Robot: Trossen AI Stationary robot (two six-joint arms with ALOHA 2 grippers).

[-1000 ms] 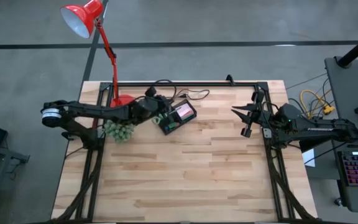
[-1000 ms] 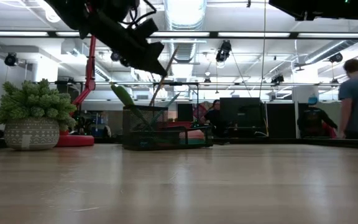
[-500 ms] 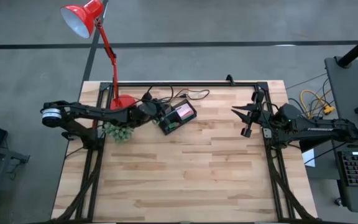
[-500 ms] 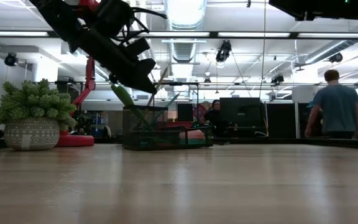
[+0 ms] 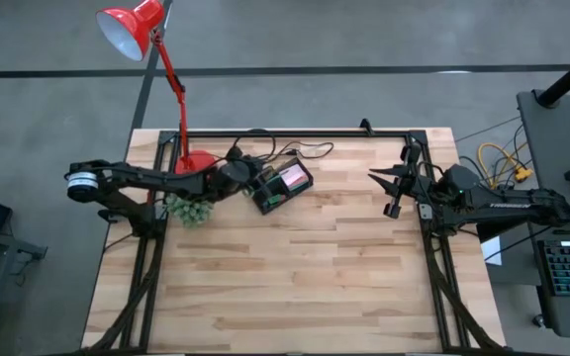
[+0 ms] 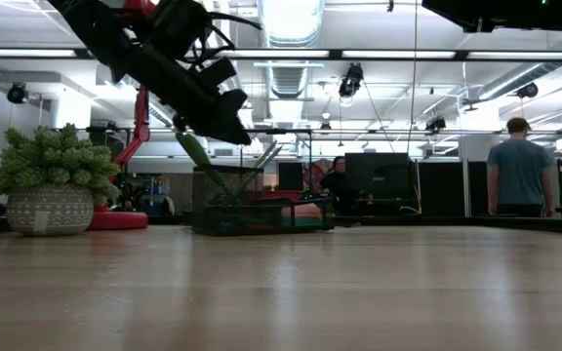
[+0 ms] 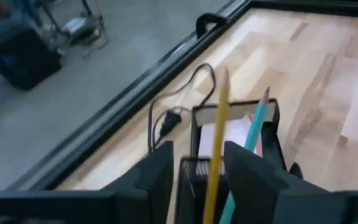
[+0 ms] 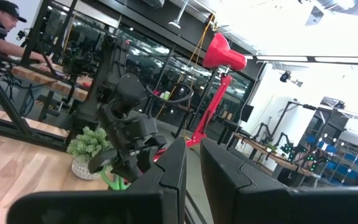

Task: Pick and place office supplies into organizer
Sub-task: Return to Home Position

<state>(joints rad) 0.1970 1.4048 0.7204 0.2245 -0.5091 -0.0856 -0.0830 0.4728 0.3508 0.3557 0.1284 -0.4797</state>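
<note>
My left gripper [image 5: 250,176] hung just beside the small black mesh organizer [image 7: 236,107] at the far left of the pale wooden table [image 5: 295,277]. Its dark fingers [image 7: 159,171] were spread well apart and gripped nothing. Seen past them, the long yellow pencil [image 7: 219,143] stood on end in the organizer and leaned out over its rim. The slim green pen [image 7: 253,132] slanted beside it, and the pink sticky-note pad [image 5: 291,178] lay in the compartment beyond. As I judged it, the supplies were in and only the pull-back to rest was left.

The danger lay in that pull-back. The pencil rose in line with the gap between my fingers, so a low or crooked exit could have caught its tip and levered it out. It could even have dragged the light tray askew. The thin black cable [image 7: 166,121] looped just behind the organizer and was a second thing to snag. The leafy green plant in its pale pot [image 6: 52,161] sat close under my left forearm.

Across the table my right gripper [image 5: 389,188] waited at the right edge, its fingers drawn close together and empty. The red desk lamp [image 5: 132,28] reached out past the far left corner, and a person [image 6: 518,175] stood deep in the room
</note>
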